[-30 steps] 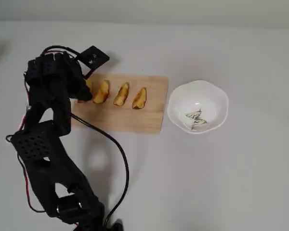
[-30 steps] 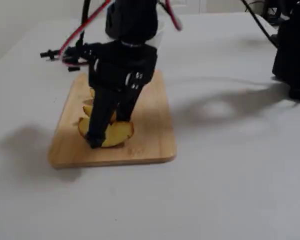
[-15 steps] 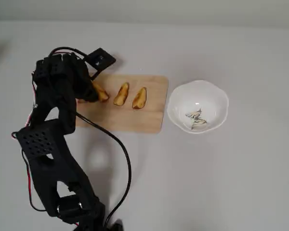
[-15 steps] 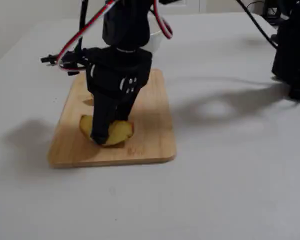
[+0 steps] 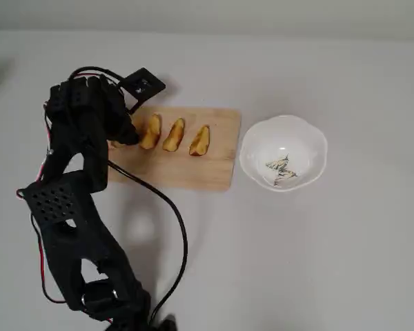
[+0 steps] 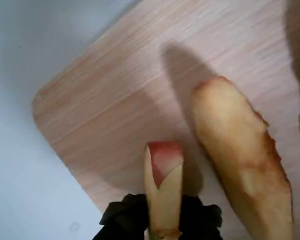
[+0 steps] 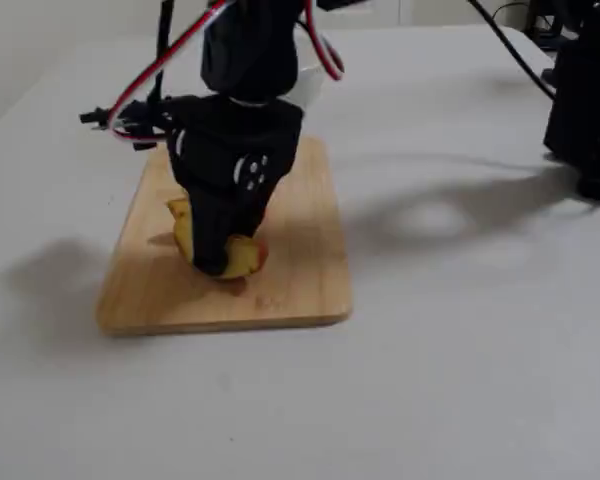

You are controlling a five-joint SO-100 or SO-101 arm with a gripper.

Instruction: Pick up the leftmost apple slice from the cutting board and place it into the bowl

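Your gripper (image 6: 162, 227) pinches the leftmost apple slice (image 6: 162, 185) just above the cutting board (image 6: 110, 90); its fingertips are cropped in the wrist view, and overhead the arm hides that slice.

Plain white tabletop (image 5: 345, 248), matte, even light w/ soft shadows; dark equipment (image 7: 585, 100) at right edge, fixed view.

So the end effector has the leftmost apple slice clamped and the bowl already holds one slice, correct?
Not quite. The end effector does clamp the leftmost apple slice, but the overhead view shows the bowl holds no slice, only its printed mark.
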